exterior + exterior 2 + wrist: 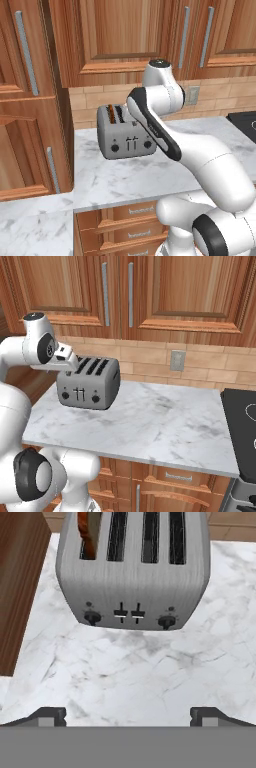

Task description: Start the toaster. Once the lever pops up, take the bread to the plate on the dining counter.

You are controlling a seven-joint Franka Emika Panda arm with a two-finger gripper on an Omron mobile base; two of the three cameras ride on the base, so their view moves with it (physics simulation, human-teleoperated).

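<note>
So the boxy grey metal four-slot toaster sits on the white marble counter, back near the tan brick wall. The brown bread slice pokes out of its leftmost slot in the hand view, so I'd guess it's yet to be toasted. The gripper hovers out front, fingers spread wide, holding nothing.

arm: glossy white rounded shells | joints: black bands, grey round caps | hand: dark tips

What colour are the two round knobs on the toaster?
Black knobs on the grey toaster, clearest in the hand view.
</note>
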